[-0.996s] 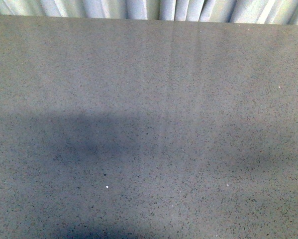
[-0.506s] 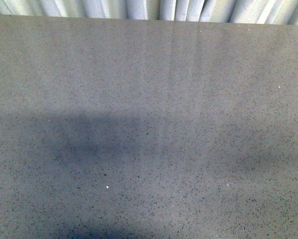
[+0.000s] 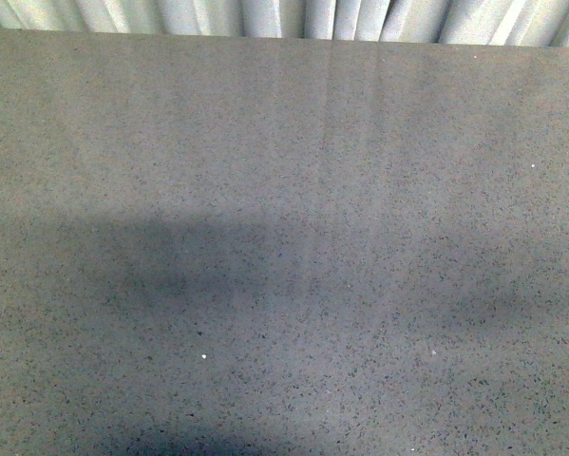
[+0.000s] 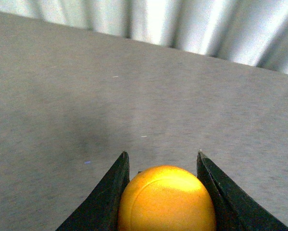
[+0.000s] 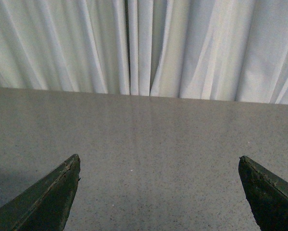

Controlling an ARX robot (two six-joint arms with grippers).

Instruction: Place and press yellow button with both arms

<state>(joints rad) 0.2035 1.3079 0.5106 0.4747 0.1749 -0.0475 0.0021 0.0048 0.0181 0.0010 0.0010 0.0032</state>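
Left wrist view: the yellow button (image 4: 167,199) sits between the two black fingers (image 4: 107,197) of the left gripper (image 4: 162,156). The fingers are closed in against either side of its round orange-yellow cap, so the gripper has hold of it. Only the cap shows. The picture's edge cuts off its lower part, and the rest of the button (anything below the cap) is out of view. Whether the button touches the grey speckled table (image 4: 62,96) or is held above it cannot be told from this view.

Right wrist view: the right gripper (image 5: 158,158) is spread wide, with one dark finger (image 5: 47,197) at each side of the picture and only bare table (image 5: 153,130) between them. It holds nothing. Only the finger ends show. A pleated white curtain (image 5: 144,43) hangs behind the far edge of the table.

Front view: the table (image 3: 284,142) fills the picture, with the curtain (image 3: 265,14) along its far edge. Neither arm nor the button appears here. A soft dark shadow (image 3: 161,275) lies on the left side of the surface, and what casts it is out of view.
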